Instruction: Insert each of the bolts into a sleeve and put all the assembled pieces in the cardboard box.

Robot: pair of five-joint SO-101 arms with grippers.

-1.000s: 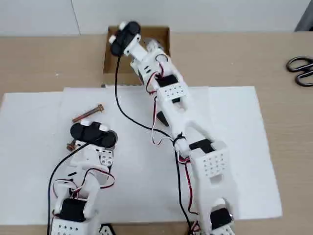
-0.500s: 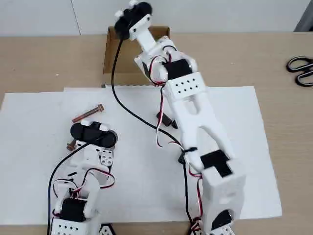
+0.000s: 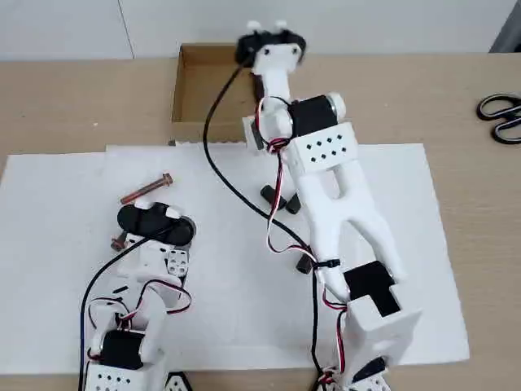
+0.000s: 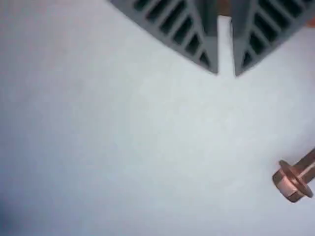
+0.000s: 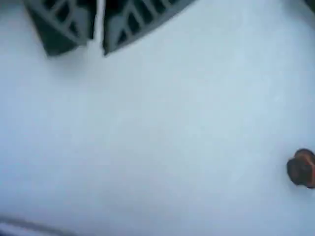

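High view: a shallow brown cardboard box (image 3: 177, 85) stands open beyond the white sheet (image 3: 65, 212). On the sheet lie three stubby black sleeves (image 3: 267, 194) and a flanged copper bolt (image 3: 146, 189).

Left wrist view: the left gripper (image 4: 225, 69) has ribbed grey fingers holding nothing.

Right wrist view: the right gripper (image 5: 98, 42) is pressed nearly together, well apart from a rounded bolt head (image 5: 301, 168).

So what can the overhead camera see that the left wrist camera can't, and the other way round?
The overhead view adds the cardboard box, the black sleeves, the scissors and the whole right arm. The left wrist camera adds a close look at the left gripper, grey and ribbed. Both share the white sheet and the copper bolt lying on it ahead of that gripper.
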